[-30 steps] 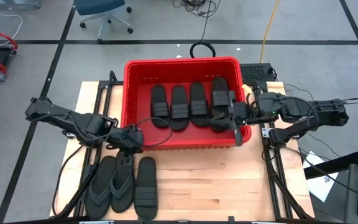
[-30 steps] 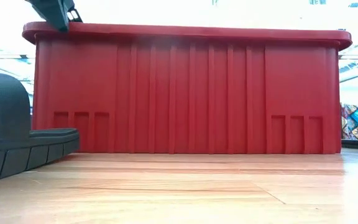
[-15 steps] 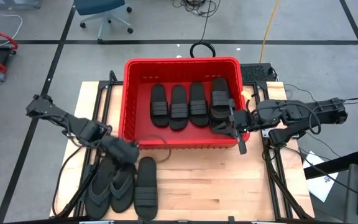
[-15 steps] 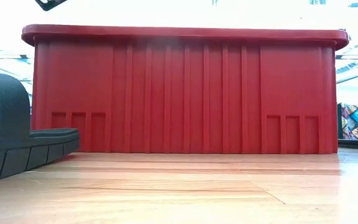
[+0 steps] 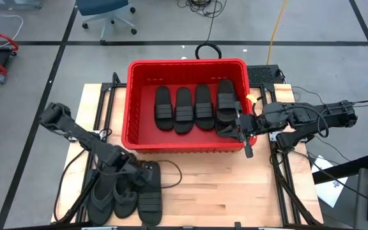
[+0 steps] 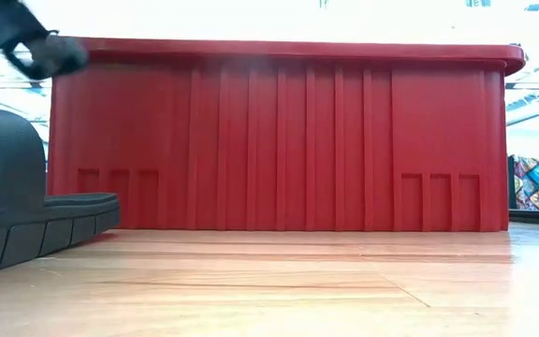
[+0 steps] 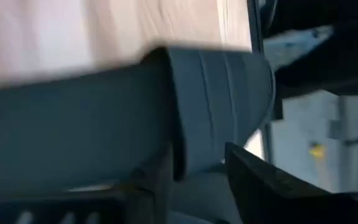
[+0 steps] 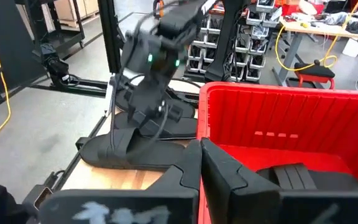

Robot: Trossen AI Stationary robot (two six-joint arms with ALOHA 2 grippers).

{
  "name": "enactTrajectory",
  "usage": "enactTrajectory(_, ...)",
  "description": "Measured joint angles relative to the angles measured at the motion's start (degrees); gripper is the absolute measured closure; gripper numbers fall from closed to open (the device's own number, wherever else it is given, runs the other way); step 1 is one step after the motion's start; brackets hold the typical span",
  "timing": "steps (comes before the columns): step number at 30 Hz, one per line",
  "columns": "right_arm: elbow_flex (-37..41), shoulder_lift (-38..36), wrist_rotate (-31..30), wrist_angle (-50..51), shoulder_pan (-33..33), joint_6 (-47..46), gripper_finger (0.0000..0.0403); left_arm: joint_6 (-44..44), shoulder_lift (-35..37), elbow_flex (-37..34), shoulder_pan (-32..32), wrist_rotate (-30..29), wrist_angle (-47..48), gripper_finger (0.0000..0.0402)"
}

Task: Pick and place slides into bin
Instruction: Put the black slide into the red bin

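Observation:
The red bin [image 5: 133, 102] stands at the table's far middle, with several black slides [image 5: 193, 107] flat on its floor. Three more slides lie side by side at the near left: two thong-strapped ones [image 5: 110, 191] and a band-strapped one [image 5: 151, 197]. My left gripper [image 5: 145, 172] is slanted down over the band-strapped slide. It is open, and the ribbed band [image 7: 222, 99] sits just ahead of its fingers. My right gripper [image 5: 245, 142] is shut and empty at the bin's near right corner. My left gripper slants down at the far end of the band-strapped slide, its fingers just short of the ribbed band. The view is blurred, but neither finger touches it. The slide lies flat on the table.
In the low view the bin's near wall [image 6: 279, 140] fills the far side, and the band-strapped slide [image 6: 7, 206] lies at the left. Bare wood [image 5: 222, 185] stretches between the slides and the right arm. The right wrist view shows the left arm [image 8: 157, 56] beyond the bin.
My left gripper has left the bin's near left wall, gone toward the table's near edge and sunk, tipping more steeply down, until it is over the band-strapped slide. The slides have not moved.

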State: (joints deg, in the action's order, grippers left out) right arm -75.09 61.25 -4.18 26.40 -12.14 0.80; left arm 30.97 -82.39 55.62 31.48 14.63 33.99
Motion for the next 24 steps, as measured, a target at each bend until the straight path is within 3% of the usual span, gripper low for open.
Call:
enactTrajectory(5, 0.0, 0.0, 5.1, 0.4, 0.0, -0.1, 0.0402, 7.3, -2.4, -3.9, 0.1, 8.0, -6.1, 0.0202)
enactTrajectory(12, 0.0, 0.0, 6.0, 3.1, 0.0, -2.8, 0.0402, 7.1, -2.4, -5.6, 0.1, 7.3, -9.5, 0.0157)
enactTrajectory(24, 0.0, 0.0, 6.0, 4.3, 0.0, -5.1, 0.0403, 9.6, -2.4, -11.1, 0.0, 3.4, -22.2, 0.0183)
